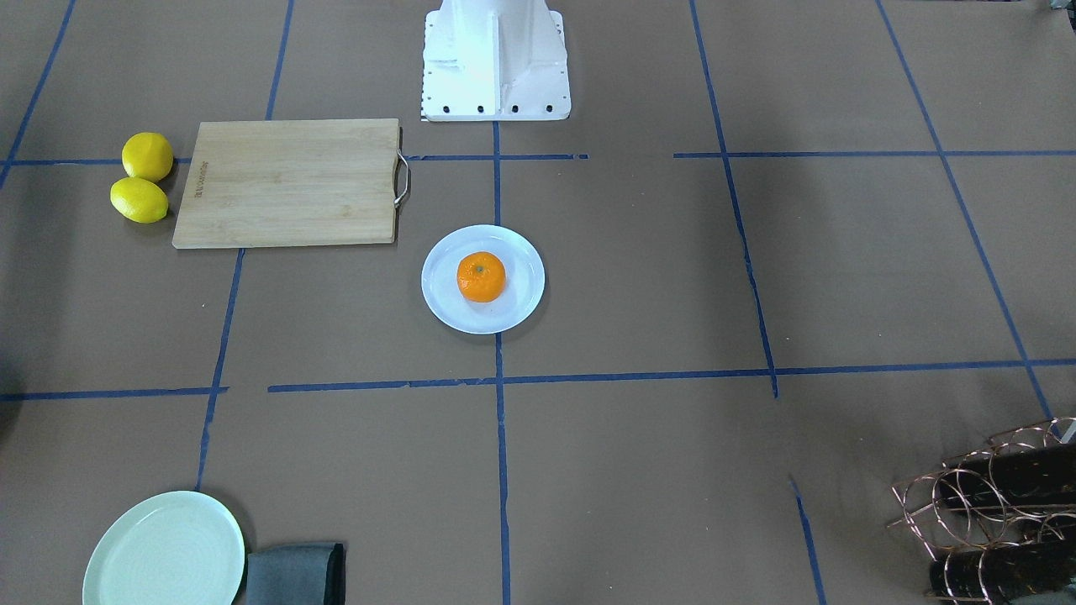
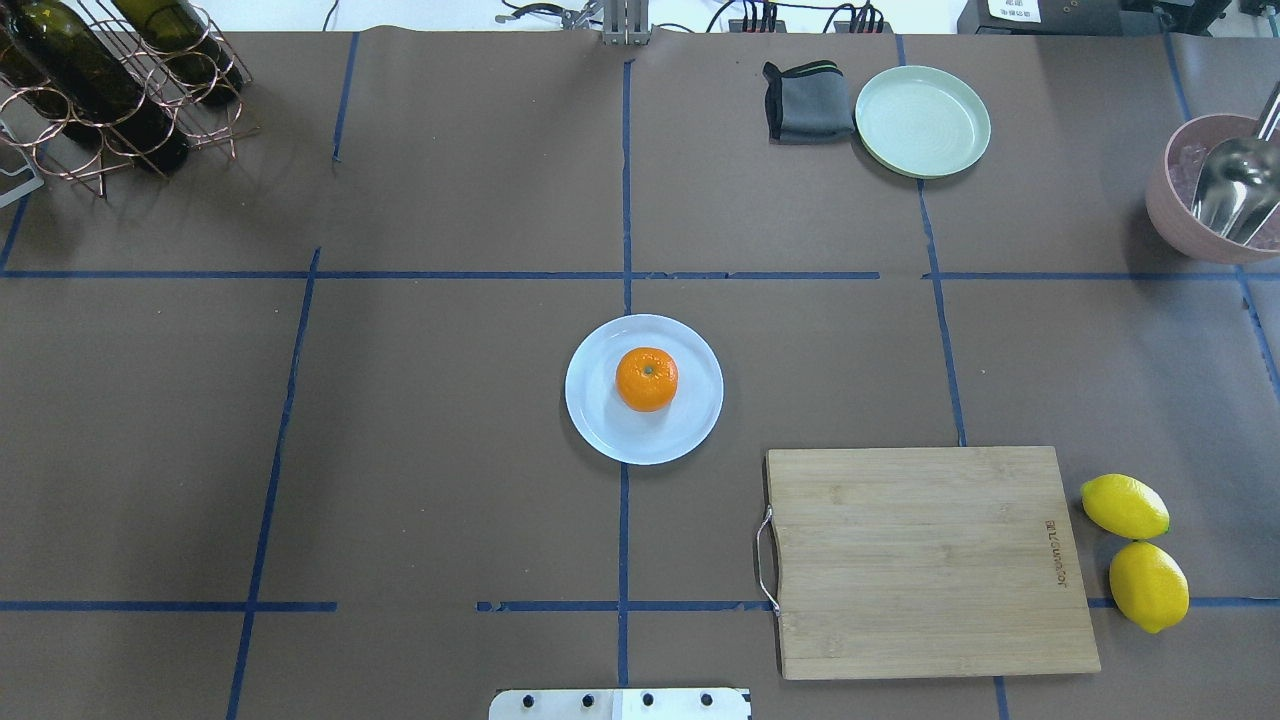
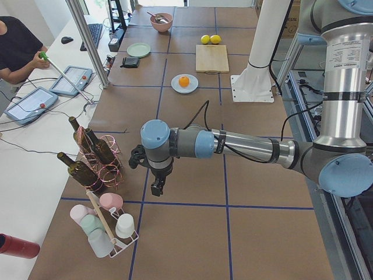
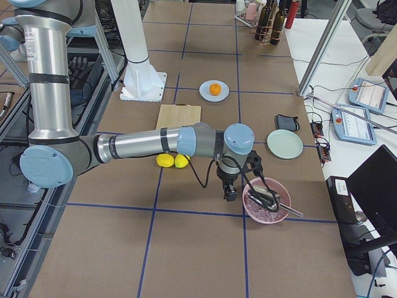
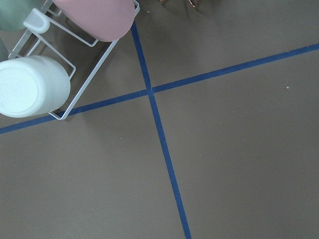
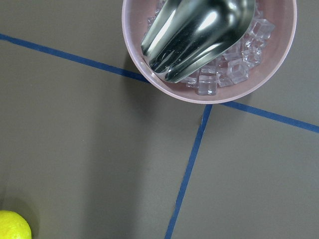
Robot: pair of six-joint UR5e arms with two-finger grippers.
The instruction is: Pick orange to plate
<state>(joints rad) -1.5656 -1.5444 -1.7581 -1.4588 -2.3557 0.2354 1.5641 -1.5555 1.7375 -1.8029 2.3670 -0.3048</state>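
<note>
Exterior left view: the left gripper (image 3: 157,188) hangs pointing down over bare paper, near a white cup (image 5: 30,87) in its wire rack. Whether its jaws are open or closed cannot be told, and its wrist view shows no fingers. Exterior right view: the right gripper (image 4: 230,194) hangs the same way, just beside the pink bowl (image 6: 214,98) of ice with its scoop (image 6: 194,35). Its jaw state cannot be told either. Nothing is seen held by either gripper.

Overhead view: the orange (image 2: 646,379) sits stem-up near the middle of the plate (image 2: 600,425) at the table's centre, well apart from both grippers. The lemons (image 2: 1125,506) lie just beside the board (image 2: 925,560), off to the robot's right.

Judgement: the placing looks done, and what is left is to keep it so. The orange is round and the plate glossy, so a knock to the rim would likely set it rolling. Any arm motion should therefore route away from the centre. The right arm should rise clear of the bowl and scoop before swinging, and the left arm clear of the cup rack.
</note>
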